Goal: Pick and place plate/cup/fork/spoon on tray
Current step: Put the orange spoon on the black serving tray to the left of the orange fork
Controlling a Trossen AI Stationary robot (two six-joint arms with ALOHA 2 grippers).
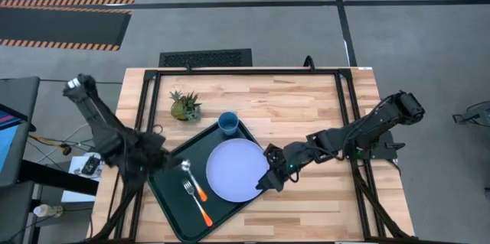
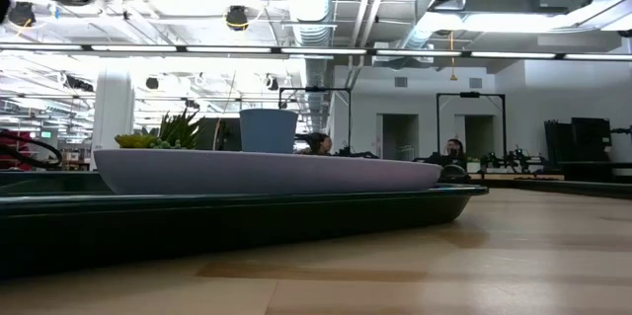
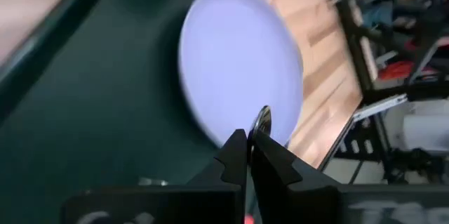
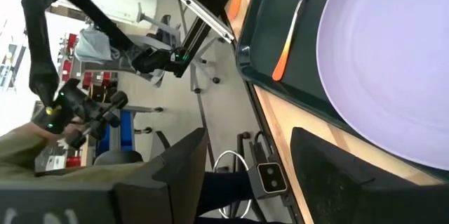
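Observation:
The dark green tray lies at the table's near left. The lavender plate rests on it, its right edge over the tray's right rim. The blue cup stands in the tray's far corner. The fork lies on the tray floor left of the plate. My left gripper is over the tray's left part, shut on the spoon. My right gripper is open and empty just right of the plate's edge; in its wrist view the plate lies ahead of the fingers. My left gripper pinches the spoon between its two fingers. The silver bowl sticks out just past the fingertips, and the high view shows the orange handle. The fingers come from the table's left, slanting down over the tray. The spoon is lifted clear of the tray.
A small green potted plant stands on the table beyond the tray's far left corner. Bare wood lies to the far right of the tray. The low view shows the plate, the cup and the tray rim.

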